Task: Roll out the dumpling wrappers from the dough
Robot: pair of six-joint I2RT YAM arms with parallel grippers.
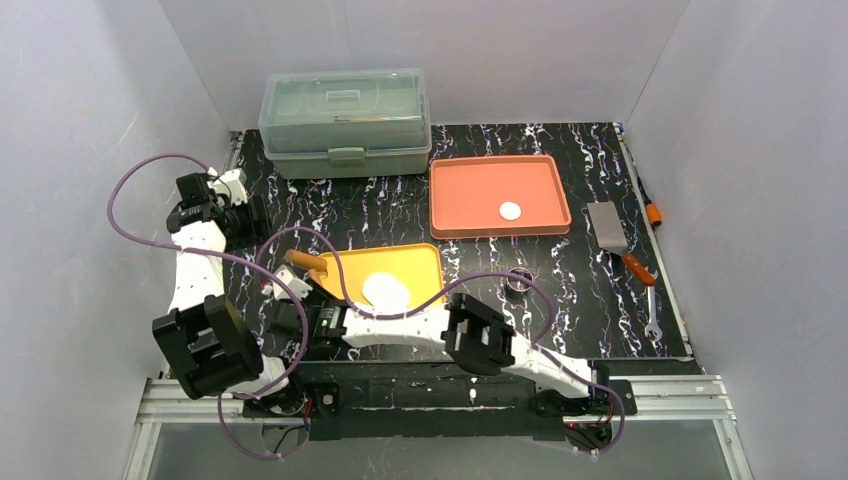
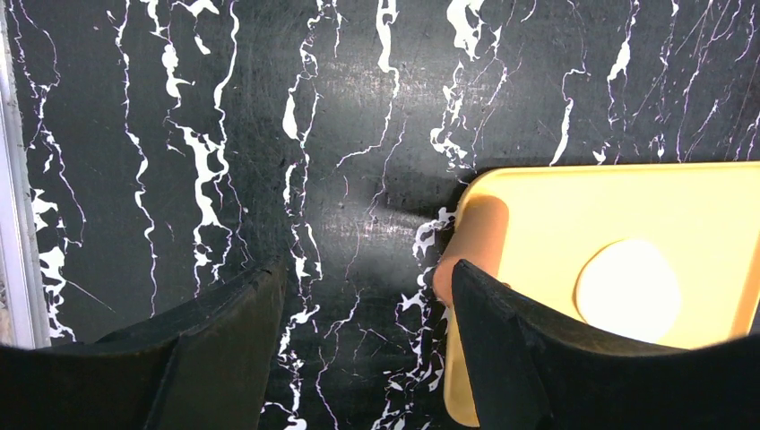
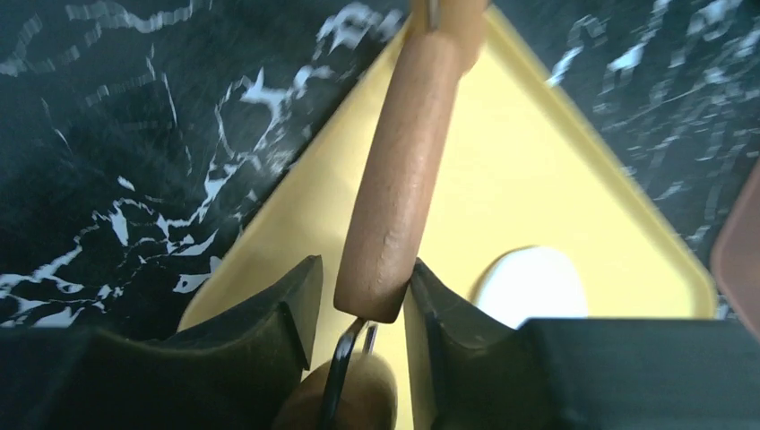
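**Top external view.** Find the left gripper (image 1: 252,215) at the left edge of the marbled table (image 1: 400,215), close beside the work. Find the right gripper (image 1: 292,282) at the near-left corner of the yellow board (image 1: 420,262), where it meets the rolling pin (image 1: 305,263). The pin lies slanted across the far-left corner. The dough (image 1: 385,292) lies on the board as a flat white oval near its front edge. One dumpling wrapper (image 1: 511,210), a small round white disc, rests inside the orange tray (image 1: 450,190) at the back right. A small metal ring (image 1: 519,280) stands on the table between board and tray. A lidded box (image 1: 345,120) sits at the back, and a scraper (image 1: 607,225) lies to the right.

**Left wrist view.** Note that the left gripper (image 2: 367,273) has its jaws spread wide with only bare table (image 2: 358,134) between them, so it holds nothing. Past one finger (image 2: 538,358) you see an end of the rolling pin (image 2: 475,237), the yellow board (image 2: 645,202) and the dough (image 2: 627,288).

**Right wrist view.** Observe that the right gripper (image 3: 358,287) has its jaws opening around the near end of the rolling pin (image 3: 403,179). One finger (image 3: 439,331) presses against the wood. Contact on the other side is hard to see. The pin extends away over the yellow board (image 3: 538,179). The dough (image 3: 529,285) lies on the board just beside the jaws, untouched by the pin.
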